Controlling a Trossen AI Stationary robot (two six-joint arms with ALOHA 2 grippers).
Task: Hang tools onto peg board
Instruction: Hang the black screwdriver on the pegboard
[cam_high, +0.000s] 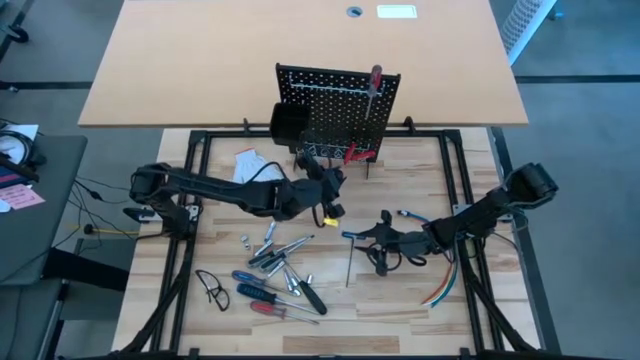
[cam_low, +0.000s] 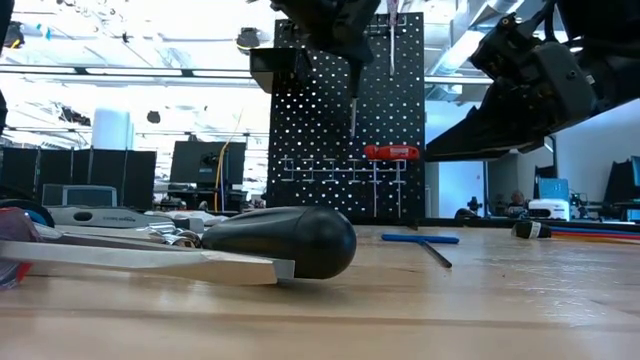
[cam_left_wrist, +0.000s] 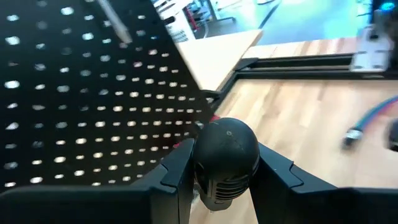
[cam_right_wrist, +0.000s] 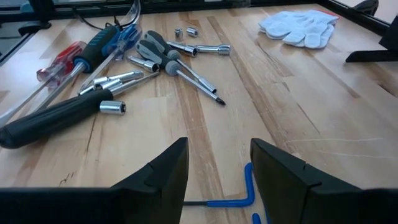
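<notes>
- The left gripper (cam_left_wrist: 225, 186) is closed on a black-handled screwdriver (cam_left_wrist: 226, 158), its two fingers (cam_left_wrist: 177, 177) clamping the round handle from either side, raised off the table just in front of the peg board (cam_high: 338, 100).
- In the low view the shaft (cam_low: 353, 112) hangs down from that grip, right against the perforated face; whether the tip is in line with any holder I cannot tell.
- Already on the board beyond the gripper: a red screwdriver (cam_high: 375, 88) hung high, and red-handled pliers (cam_low: 392, 152) lower down on the rack.
- The right gripper (cam_right_wrist: 217, 177) waits low over the table with its jaws apart and empty, the blue T-handle key (cam_right_wrist: 249, 186) just below it.
- The remaining tools (cam_high: 275, 265) lie in a loose heap on the table, on the near side of the left gripper.
- Risks (judged, not seen): the shaft could strike the panel or rack and miss its slot, because the handle is round and may swivel in the grip; a hard push could tip the small board.
</notes>
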